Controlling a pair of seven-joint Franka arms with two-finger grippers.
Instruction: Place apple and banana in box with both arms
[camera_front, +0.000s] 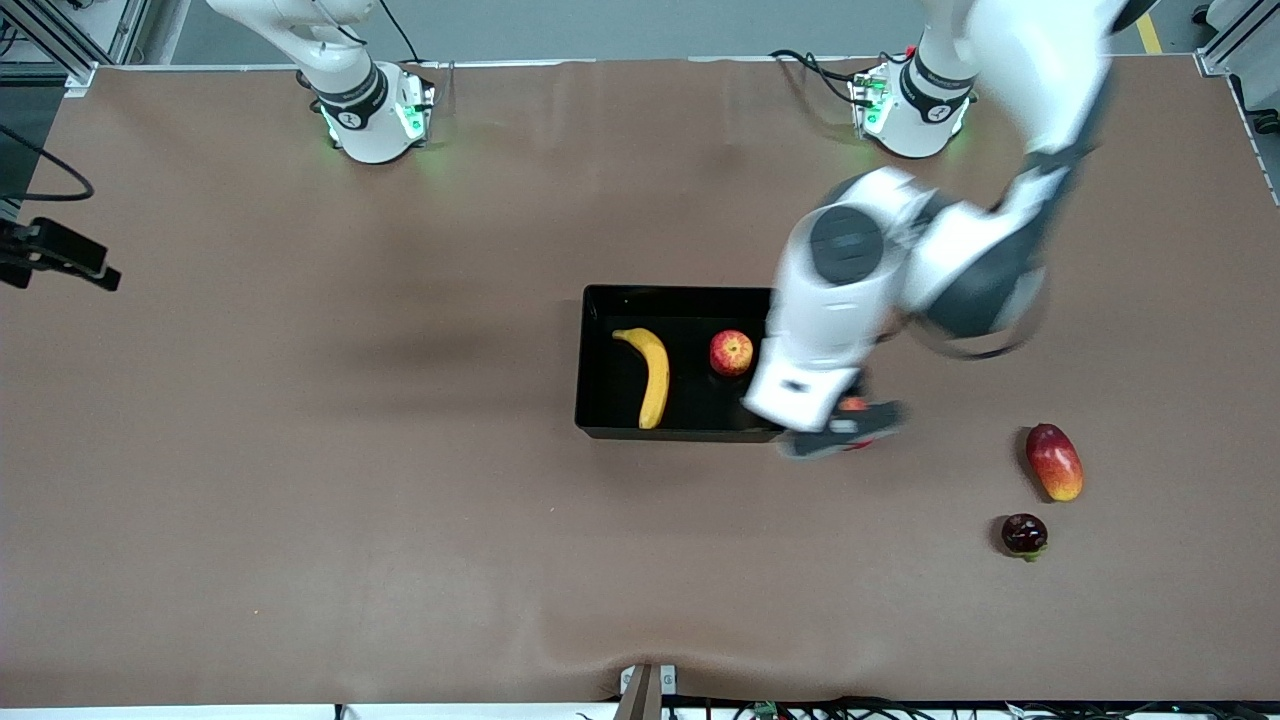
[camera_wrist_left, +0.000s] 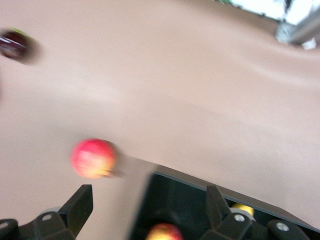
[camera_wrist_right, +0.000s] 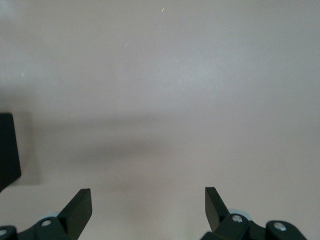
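Observation:
The black box (camera_front: 600, 415) lies mid-table. In it are the yellow banana (camera_front: 648, 375) and, beside it toward the left arm's end, the red apple (camera_front: 731, 352) with its yellowish patch. My left gripper (camera_front: 838, 428) hangs blurred over that end of the box and the table just beside it. In the left wrist view the left gripper (camera_wrist_left: 149, 200) is open and empty, with the box (camera_wrist_left: 195, 197), the apple (camera_wrist_left: 164, 233) and a bit of banana (camera_wrist_left: 243, 207) below. My right gripper (camera_wrist_right: 148, 200) is open over bare table and at the left edge of the front view.
A pinkish-red round fruit (camera_front: 852, 405) (camera_wrist_left: 93, 158) sits on the table just outside the box, under the left hand. A red-to-yellow mango-like fruit (camera_front: 1054, 461) and a dark round fruit (camera_front: 1024, 534) (camera_wrist_left: 15, 45) lie toward the left arm's end, nearer the front camera.

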